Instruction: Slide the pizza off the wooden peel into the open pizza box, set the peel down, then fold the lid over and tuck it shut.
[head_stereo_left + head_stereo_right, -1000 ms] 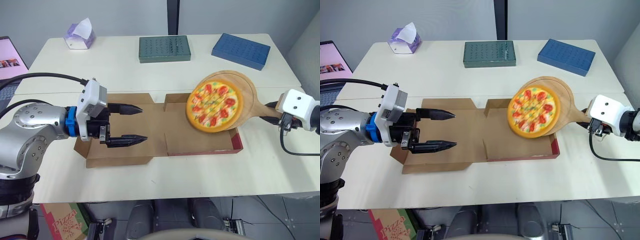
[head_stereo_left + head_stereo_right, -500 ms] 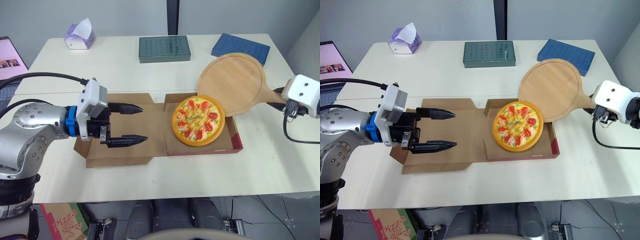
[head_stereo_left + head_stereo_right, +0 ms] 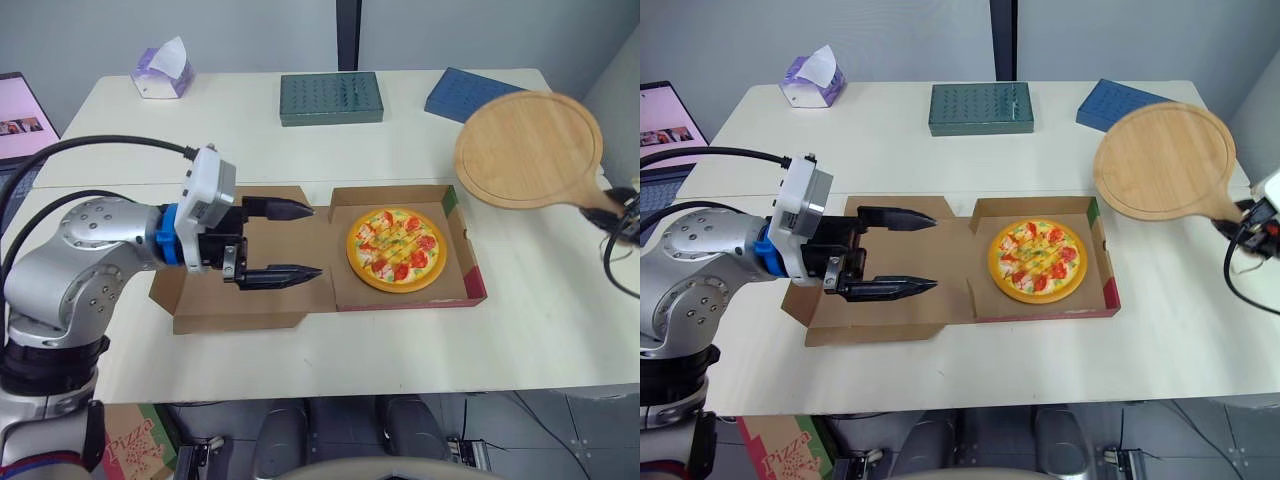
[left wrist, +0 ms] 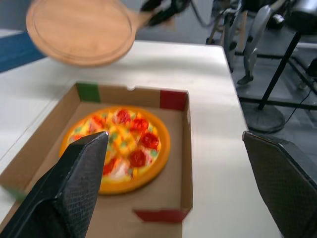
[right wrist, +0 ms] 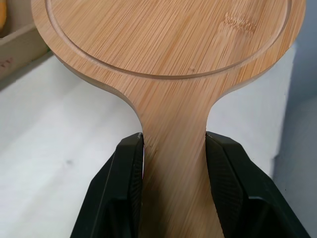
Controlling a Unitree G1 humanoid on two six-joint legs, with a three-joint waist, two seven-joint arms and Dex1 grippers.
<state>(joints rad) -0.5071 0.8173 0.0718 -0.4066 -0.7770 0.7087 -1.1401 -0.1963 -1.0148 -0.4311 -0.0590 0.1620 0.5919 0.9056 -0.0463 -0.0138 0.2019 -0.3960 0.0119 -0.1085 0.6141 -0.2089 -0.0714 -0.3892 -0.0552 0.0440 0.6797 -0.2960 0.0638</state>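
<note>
Beside the box (image 3: 466,290), the right end effector (image 5: 174,136) holds the peel (image 3: 528,148) aloft.

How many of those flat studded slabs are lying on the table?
2. The green slab lies at the back middle; the blue slab at the back right, partly behind the raised wooden peel.

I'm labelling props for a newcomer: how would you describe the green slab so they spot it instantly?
On the white table, look along the far edge, beyond the open pizza box. Midway lies a flat, dotted green slab. Its dark green colour sets it apart from the blue slab to its right and the tissue box far left.
</note>
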